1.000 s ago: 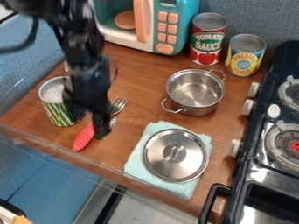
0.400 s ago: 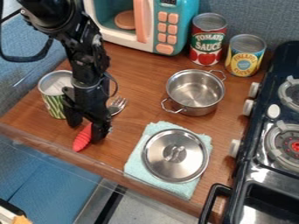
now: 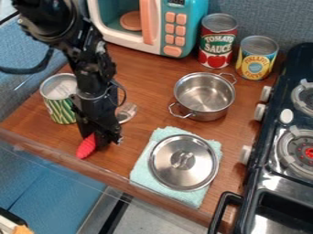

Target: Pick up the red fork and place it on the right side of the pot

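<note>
Red fork (image 3: 86,146): we see it at the near left of the wooden counter (image 3: 149,84), handle towards the front edge, its metal head past the gripper; whether it touches the wood we cannot tell.
Gripper (image 3: 101,138): we read it as drawn in, with only the handle's thickness between its fingers, gripping the fork.
Green-striped can (image 3: 60,109): upright beside the arm, no part of our job.
Pot (image 3: 204,97): well apart from the fork; we have the carry ahead of us.
Stove (image 3: 263,132): the wood between it and the pot is our goal; we judge the grasp made, with lifting, crossing, lowering and release left.
</note>
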Tool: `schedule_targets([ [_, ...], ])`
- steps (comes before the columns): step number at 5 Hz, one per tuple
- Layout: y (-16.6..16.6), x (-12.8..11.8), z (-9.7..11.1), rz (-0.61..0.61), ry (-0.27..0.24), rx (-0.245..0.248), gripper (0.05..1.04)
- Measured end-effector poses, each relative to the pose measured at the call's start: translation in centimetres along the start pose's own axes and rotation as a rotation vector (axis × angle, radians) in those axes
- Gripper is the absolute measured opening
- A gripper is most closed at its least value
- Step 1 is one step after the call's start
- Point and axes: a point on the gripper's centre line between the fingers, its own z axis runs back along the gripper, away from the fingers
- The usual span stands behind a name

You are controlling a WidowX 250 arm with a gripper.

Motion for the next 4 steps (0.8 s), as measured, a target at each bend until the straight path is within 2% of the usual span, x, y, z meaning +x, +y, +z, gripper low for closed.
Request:
schedule_targets([
  [1, -0.5, 0.3, 1.4, -0.014, -0.031, -0.032, 0.394],
  [2, 0.7, 2.0, 4.3, 0.042, -0.095, -0.064, 0.394],
  [3, 1.5, 5.6, 6.4, 0.073, -0.171, -0.064, 0.393],
  [4, 1.1, 8.5, 5.5, 0.083, -0.156, -0.063, 0.394],
])
